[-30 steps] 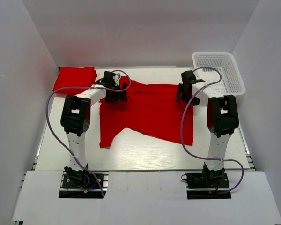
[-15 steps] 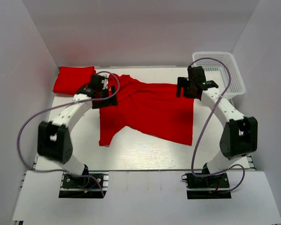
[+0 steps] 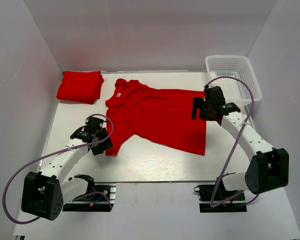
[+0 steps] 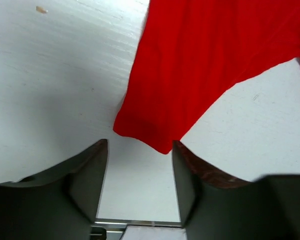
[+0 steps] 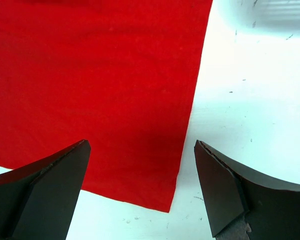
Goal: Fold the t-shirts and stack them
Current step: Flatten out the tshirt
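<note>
On table (image 3: 155,162), rumpled red t-shirt (image 3: 160,117) spread out — left end effector (image 4: 139,145), right end effector (image 5: 141,142) both agape, empty

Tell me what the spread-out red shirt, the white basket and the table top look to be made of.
The spread-out shirt: soft matte fabric, probably cotton; it lies limp and wrinkled, without shine. The basket: white moulded plastic, judging by its even mesh walls. The table top: hard, matte white board with small scuffs; painted or laminated, I cannot tell.
</note>
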Controlling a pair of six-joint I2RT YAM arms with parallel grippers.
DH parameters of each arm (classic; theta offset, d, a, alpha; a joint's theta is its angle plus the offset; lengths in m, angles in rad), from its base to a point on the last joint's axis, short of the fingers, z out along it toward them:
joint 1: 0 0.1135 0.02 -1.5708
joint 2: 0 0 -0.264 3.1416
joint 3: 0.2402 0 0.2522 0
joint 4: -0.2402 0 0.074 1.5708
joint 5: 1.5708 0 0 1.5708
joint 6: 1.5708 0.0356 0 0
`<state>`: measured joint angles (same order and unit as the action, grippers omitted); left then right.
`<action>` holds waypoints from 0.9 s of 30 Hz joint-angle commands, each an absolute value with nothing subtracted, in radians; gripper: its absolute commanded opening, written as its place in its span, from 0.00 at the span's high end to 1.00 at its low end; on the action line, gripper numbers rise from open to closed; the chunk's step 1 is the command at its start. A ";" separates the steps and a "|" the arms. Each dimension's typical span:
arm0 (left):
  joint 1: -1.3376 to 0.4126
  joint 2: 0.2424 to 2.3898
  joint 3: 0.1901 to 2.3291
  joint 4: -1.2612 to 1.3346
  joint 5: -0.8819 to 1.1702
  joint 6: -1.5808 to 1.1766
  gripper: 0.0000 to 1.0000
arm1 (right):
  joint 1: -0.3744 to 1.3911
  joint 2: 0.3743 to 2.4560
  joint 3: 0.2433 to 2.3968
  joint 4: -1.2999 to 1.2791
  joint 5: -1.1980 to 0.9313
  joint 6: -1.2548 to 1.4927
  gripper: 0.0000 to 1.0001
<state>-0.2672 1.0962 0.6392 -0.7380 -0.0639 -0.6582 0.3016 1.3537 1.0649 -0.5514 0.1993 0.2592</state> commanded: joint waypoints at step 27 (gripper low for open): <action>-0.264 1.171 0.615 -0.546 -0.086 -0.643 1.00 | 0.304 1.272 0.974 -0.604 0.268 0.308 0.10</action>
